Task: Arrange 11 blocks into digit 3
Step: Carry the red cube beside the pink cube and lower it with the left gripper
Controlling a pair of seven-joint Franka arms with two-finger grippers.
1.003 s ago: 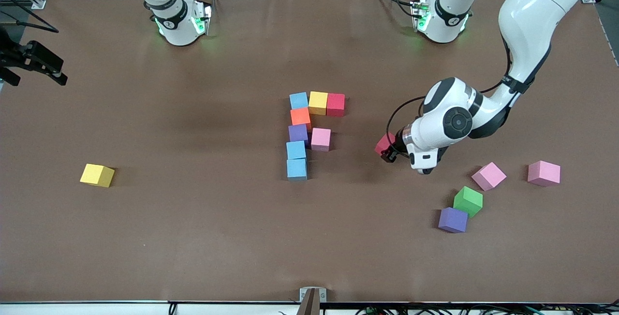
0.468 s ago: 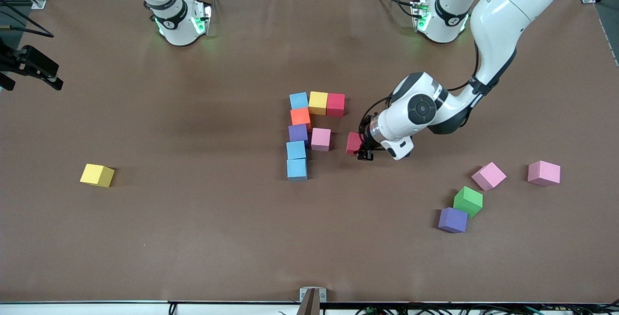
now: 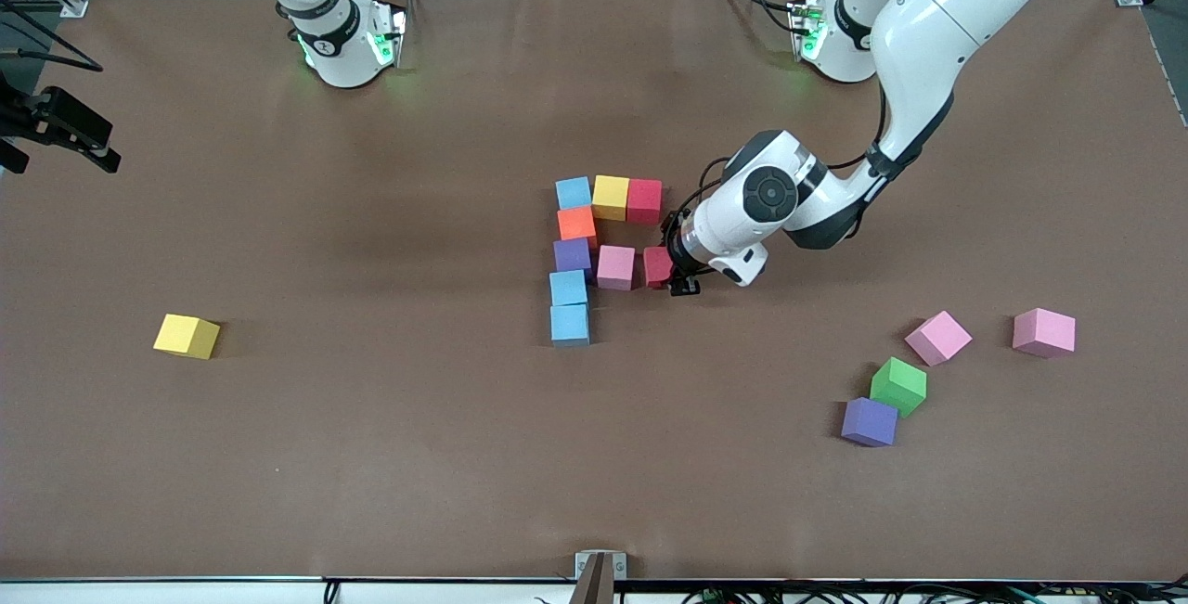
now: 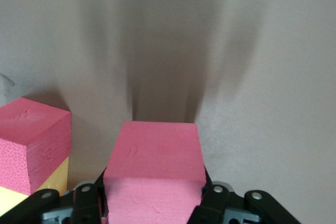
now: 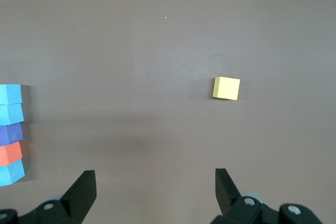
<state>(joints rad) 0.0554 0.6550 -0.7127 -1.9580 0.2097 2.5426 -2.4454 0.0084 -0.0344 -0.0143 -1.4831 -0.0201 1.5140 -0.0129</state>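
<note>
The unfinished digit 3 sits mid-table. It has a row of blue (image 3: pixel 574 192), yellow (image 3: pixel 611 197) and red (image 3: pixel 644 200) blocks. A column runs nearer the camera: orange (image 3: pixel 576 224), purple (image 3: pixel 573 255), blue (image 3: pixel 568 288) and blue (image 3: pixel 569 325). A pink block (image 3: pixel 615 267) sits beside the purple one. My left gripper (image 3: pixel 670 270) is shut on a red block (image 3: pixel 656 266) (image 4: pixel 157 150), held low just short of that pink block. My right gripper (image 5: pixel 154 178) waits open and empty, high over the right arm's end of the table.
Loose blocks toward the left arm's end: two pink (image 3: pixel 938 338) (image 3: pixel 1043 332), a green (image 3: pixel 898 386) and a purple (image 3: pixel 870 421). A lone yellow block (image 3: pixel 187 336) (image 5: pixel 227 88) lies toward the right arm's end. The brown table (image 3: pixel 390 456) is bare nearer the camera.
My left gripper has carried the red block from the left arm's end toward the figure and now has it beside the pink block. The right gripper stays open.
</note>
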